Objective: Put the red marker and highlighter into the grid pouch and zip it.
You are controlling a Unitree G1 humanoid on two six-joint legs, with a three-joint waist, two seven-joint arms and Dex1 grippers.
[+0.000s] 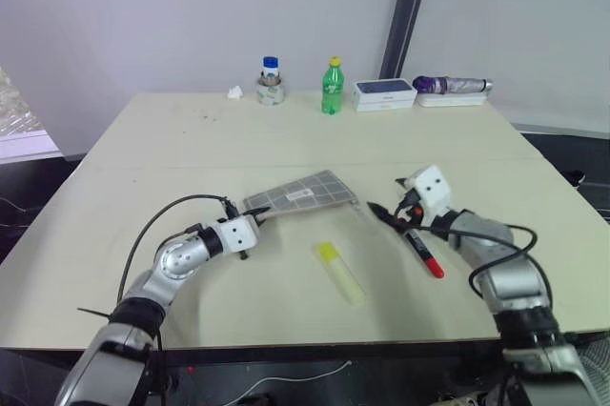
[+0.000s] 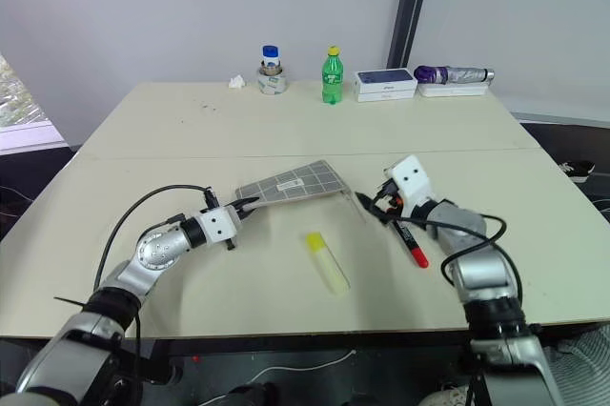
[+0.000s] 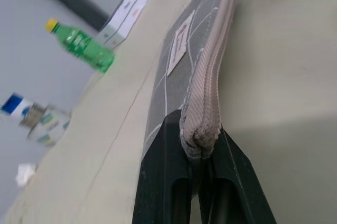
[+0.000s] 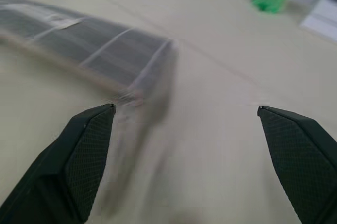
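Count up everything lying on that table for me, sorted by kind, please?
Pens: 2, a black red-capped marker and a chunky pale-yellow highlighter
Pouches: 1, a grey fabric grid pouch
Bottles: 2, a green plastic one and a small blue-capped one
Boxes: 2, white and flat
Purple-ended wrapped item: 1
White crumpled scrap: 1
Total: at least 10, with the tape under the small bottle

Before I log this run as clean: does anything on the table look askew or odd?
Only the grid pouch: the left gripper pinches its zipper-edge corner, so it sits tilted, one end lifted. The red marker and highlighter lie loose outside it.
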